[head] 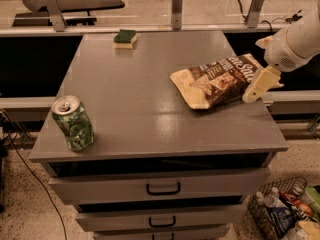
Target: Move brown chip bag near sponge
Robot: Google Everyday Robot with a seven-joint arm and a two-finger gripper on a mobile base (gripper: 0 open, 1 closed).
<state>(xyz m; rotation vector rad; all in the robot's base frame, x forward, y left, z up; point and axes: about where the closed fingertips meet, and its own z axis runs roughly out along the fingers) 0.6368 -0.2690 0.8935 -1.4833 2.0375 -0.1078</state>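
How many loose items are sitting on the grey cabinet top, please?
3: a sponge at the back left, a green soda can at the front left, and a brown chip bag at the right, with the hand at its right end. Nothing seems hidden.

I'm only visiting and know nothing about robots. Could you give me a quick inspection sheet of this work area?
Surface: grey table top, above a stack of drawers.
Job's things: brown chip bag lies on the right side; sponge sits at the far edge, well apart from it.
Clutter: green soda can upright near the front left corner.
End effector: at the bag's right end, by the table's right edge; contact unclear.
Cables: dark cable on the floor, left.
Surroundings: basket of bottles on the floor, lower right.
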